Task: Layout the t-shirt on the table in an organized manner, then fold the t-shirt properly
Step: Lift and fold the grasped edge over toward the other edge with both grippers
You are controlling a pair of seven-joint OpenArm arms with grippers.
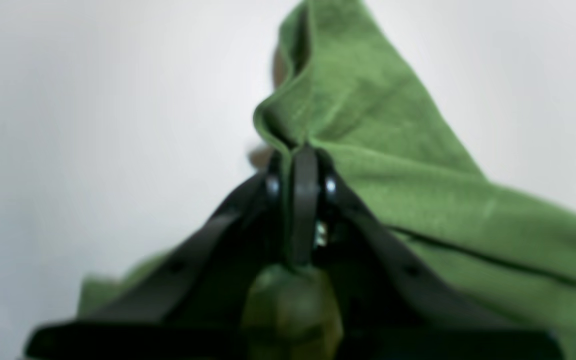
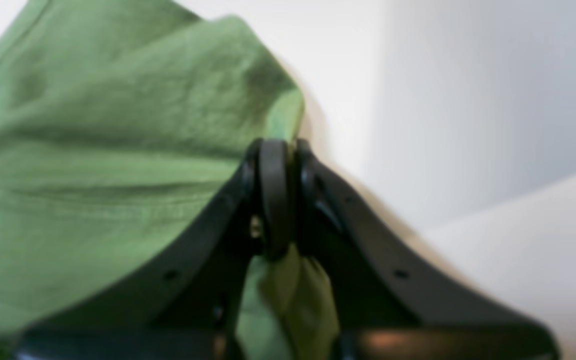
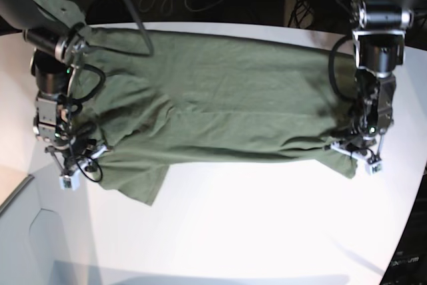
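T-shirt (image 3: 220, 105) spread across table (image 3: 267, 218). Fabric pinched between pressed-together fingers of left gripper (image 1: 300, 155) and right gripper (image 2: 275, 150), at opposite edges.

Your two wrist views are soft and out of focus throughout, with the crumpled olive-green cotton t-shirt (image 1: 398, 165) smeared and the black left gripper (image 1: 304, 165) and black right gripper (image 2: 274, 155) blurred at close range. Your base view is sharper but bends at its edges, curving the smooth white table (image 3: 267, 218). Light there is bright and even, casting soft shadows, while the background beyond is dim.
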